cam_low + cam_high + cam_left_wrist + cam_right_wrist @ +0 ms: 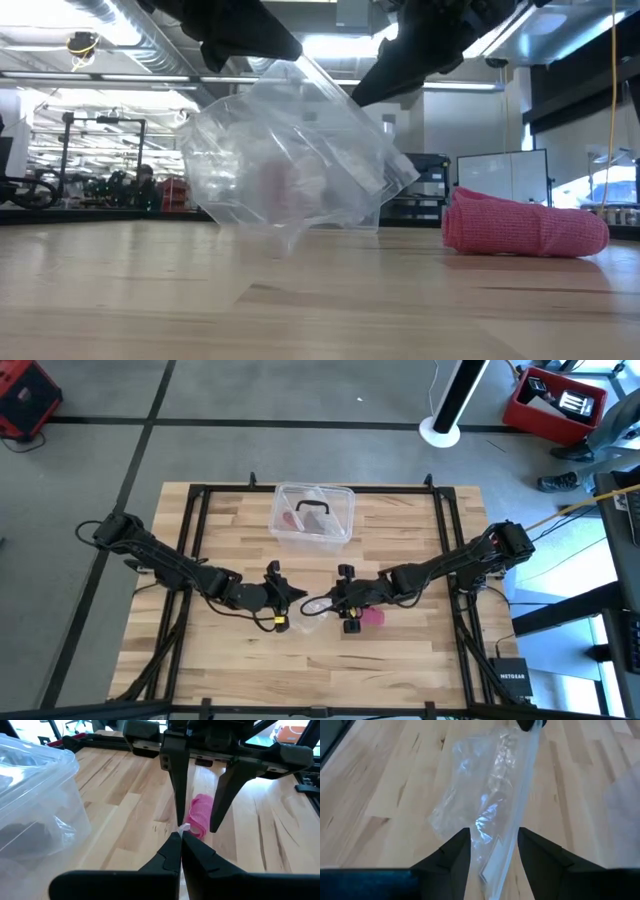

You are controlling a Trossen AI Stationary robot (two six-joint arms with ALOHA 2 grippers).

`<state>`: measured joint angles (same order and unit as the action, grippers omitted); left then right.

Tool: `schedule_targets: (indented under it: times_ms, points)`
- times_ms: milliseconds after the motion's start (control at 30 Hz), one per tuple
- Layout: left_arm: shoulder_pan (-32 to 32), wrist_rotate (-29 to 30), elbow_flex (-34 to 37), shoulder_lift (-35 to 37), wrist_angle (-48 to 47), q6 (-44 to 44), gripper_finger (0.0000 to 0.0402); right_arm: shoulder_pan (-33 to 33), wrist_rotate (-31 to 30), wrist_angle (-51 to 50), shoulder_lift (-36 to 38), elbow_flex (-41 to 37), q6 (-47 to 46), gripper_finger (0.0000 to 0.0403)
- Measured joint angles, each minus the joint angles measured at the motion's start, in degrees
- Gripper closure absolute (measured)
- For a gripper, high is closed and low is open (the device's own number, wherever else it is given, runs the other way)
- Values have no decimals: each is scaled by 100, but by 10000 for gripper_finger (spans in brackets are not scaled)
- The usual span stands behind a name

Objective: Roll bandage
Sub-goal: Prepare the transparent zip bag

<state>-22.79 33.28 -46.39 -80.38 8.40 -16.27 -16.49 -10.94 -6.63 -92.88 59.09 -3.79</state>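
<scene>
Grey floor (300,400), red bin (552,402), seemingly ducted ceiling (110,25)

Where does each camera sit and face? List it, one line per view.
High: overhead, straight down; left gripper and right gripper show.
Low: table height, level across; both grippers above the wrapper.
Left wrist: past its shut fingers toward right gripper.
Right wrist: past its open fingers onto wrapper.
Shared: bandage in high, low, left wrist.

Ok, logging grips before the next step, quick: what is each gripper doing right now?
Left gripper: shut on one end of the crumpled clear plastic wrapper.
Right gripper: open, its fingers either side of that wrapper's other end.
</scene>
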Motion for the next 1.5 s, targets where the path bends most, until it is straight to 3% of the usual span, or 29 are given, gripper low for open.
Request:
schedule_targets:
  times_ms: [433,1033,1500]
  points:
    - [0,0,0,0,-16,-23,401,0,40,-496,42,89,-332,237]
    - [0,0,0,-2,2,-24,401,-4,-7,-28,-330,199,-347,237]
    - [0,-2,2,-2,13,-26,401,0,-648,-169,-293,195,88,237]
